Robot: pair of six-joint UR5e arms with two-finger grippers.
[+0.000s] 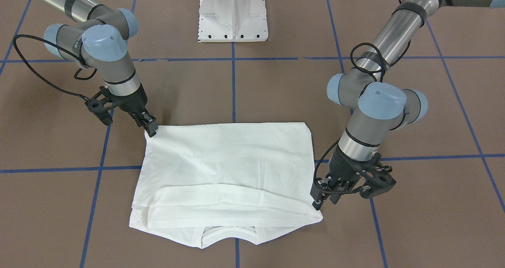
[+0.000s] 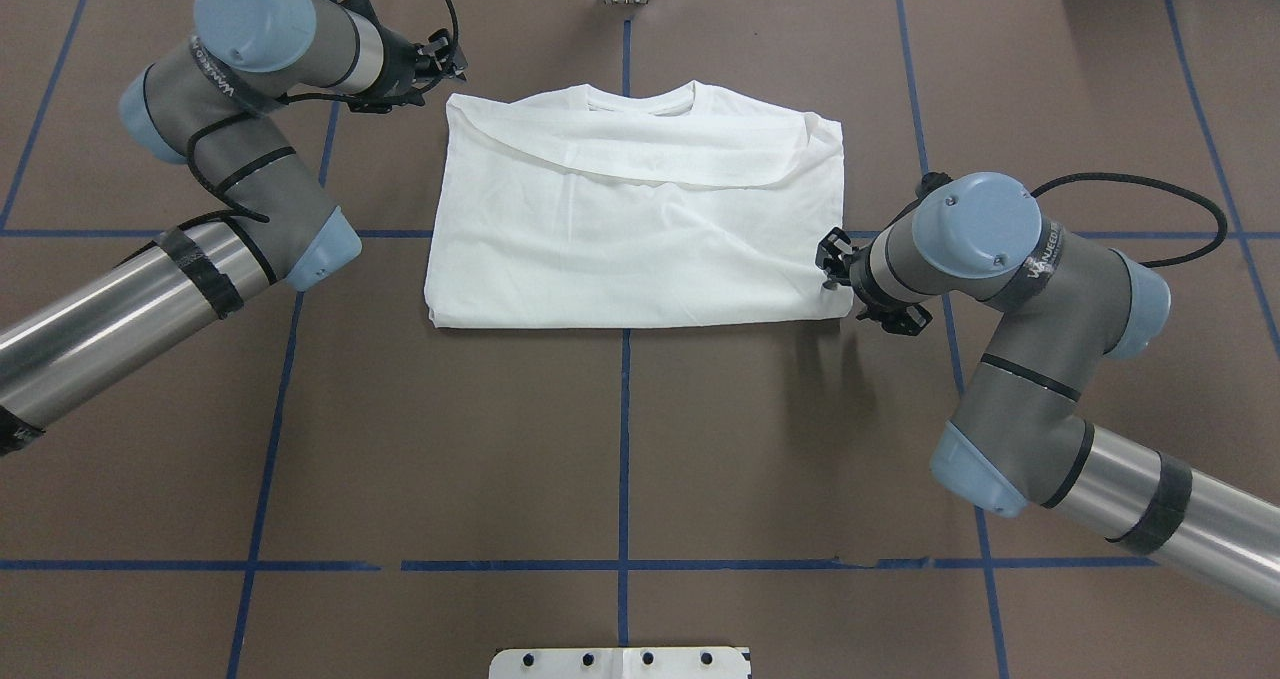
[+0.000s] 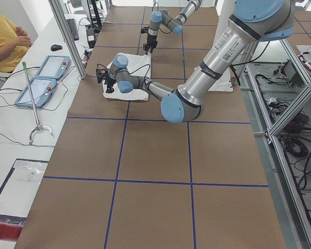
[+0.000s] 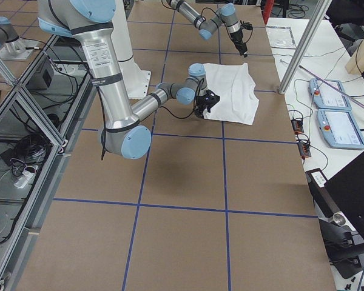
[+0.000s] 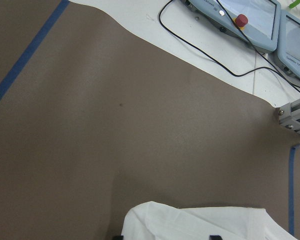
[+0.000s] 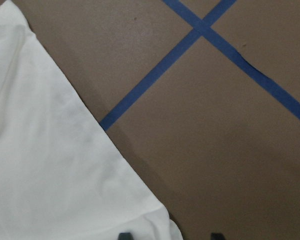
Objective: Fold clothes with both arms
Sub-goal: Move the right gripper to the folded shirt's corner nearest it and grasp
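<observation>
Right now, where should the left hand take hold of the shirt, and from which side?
Probably the shirt at its collar-side corner on the robot's left, from outside that edge: the folded layers lie flat and meet there, and the left hand sits open beside it.

Steeply down from behind and from across, onto the shirt (image 2: 630, 219). Lengthwise from each end of the table (image 3: 155, 155), far. Close over its corners from the wrists

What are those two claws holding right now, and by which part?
Nothing, it seems. The left gripper and right gripper each sit at a corner of the white shirt, but both wrist views show them open, not pinching.
</observation>
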